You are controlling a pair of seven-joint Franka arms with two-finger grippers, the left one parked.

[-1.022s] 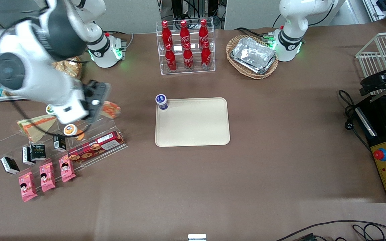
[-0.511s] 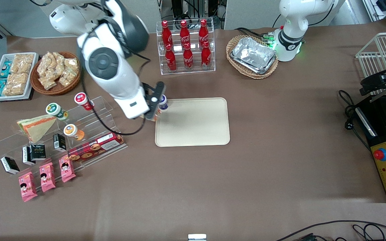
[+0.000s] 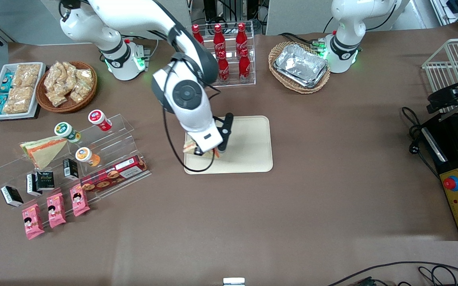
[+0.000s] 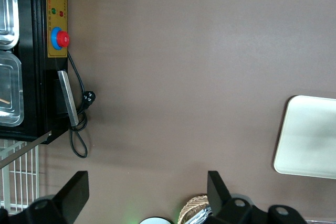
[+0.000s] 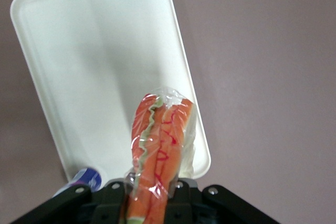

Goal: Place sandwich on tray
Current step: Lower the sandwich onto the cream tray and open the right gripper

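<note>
While my end effector (image 3: 209,153) hangs over the tray (image 3: 249,139), its fingers are clamped on the wrapped sandwich (image 5: 157,150). Sandwich is held cut side outward above the tray's end toward the working arm, beside a small blue-capped bottle (image 5: 84,178).

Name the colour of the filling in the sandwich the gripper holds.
Orange-red with pale green streaks, in the sandwich in the gripper; clearest in the right wrist view.

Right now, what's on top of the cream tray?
A purple-capped bottle stands at a corner of the tray. The gripper holds the sandwich above it. The arm covers part of the tray.
</note>
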